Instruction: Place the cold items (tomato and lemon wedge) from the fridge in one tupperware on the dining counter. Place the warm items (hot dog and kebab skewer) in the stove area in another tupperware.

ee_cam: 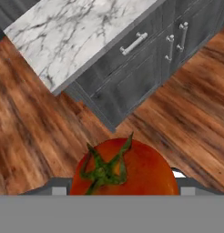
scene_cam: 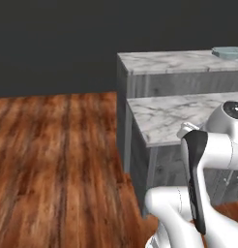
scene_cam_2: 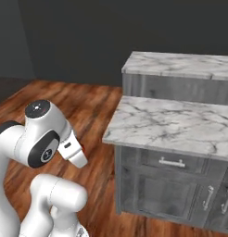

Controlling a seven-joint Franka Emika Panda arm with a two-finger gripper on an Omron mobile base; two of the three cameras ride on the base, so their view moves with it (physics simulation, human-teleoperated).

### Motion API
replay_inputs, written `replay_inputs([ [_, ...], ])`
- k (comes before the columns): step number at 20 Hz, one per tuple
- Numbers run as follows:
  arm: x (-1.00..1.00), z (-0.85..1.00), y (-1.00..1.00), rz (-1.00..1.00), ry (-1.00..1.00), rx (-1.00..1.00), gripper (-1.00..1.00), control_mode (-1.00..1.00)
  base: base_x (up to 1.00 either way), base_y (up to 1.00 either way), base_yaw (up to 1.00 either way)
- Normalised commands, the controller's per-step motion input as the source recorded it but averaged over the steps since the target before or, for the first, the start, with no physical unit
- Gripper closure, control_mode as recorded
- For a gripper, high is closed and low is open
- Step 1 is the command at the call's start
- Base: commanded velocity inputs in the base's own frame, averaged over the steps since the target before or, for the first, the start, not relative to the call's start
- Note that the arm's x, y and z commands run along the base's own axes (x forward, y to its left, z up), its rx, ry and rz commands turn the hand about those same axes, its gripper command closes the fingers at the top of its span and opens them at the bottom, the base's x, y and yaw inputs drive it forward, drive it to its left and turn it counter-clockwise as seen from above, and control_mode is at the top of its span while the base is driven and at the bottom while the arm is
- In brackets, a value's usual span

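The tomato (ee_cam: pixel 132 168), bright red with a green stem, sits low in the hand view, and my gripper (ee_cam: pixel 123 192) is shut on it, with only slivers of the fingers showing at its sides. It hangs above the wood floor, near a corner of the drawer-fronted block. A pale blue-green tupperware (scene_cam: pixel 228 52) lies on the dining counter (scene_cam: pixel 169 62) at the far right of the left base view. That long marble counter (scene_cam_2: pixel 180 65) also runs behind the block in the right base view.
A marble-topped block with drawer fronts and silver handles (scene_cam_2: pixel 171 122) stands between me and the dining counter; its corner (ee_cam: pixel 63 86) is close below the hand. Brown wood floor (scene_cam: pixel 58 164) spreads to the left. A dark wall (scene_cam: pixel 53 43) closes the back.
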Motion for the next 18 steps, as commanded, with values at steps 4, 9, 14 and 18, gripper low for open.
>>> replay_inputs([
  [4, 0.00, 0.00, 0.00, 0.00, 0.00, 0.00, 1.00, 1.00, 0.15, 0.71, -0.31],
  [9, 0.00, 0.00, 0.00, 0.00, 0.00, 0.00, 1.00, 1.00, 0.12, 0.65, -0.37],
  [14, 0.00, 0.00, 0.00, 0.00, 0.00, 0.00, 1.00, 1.00, 0.28, 0.72, -0.49],
  [18, 0.00, 0.00, 0.00, 0.00, 0.00, 0.00, 1.00, 1.00, 0.48, 0.86, -0.56],
])
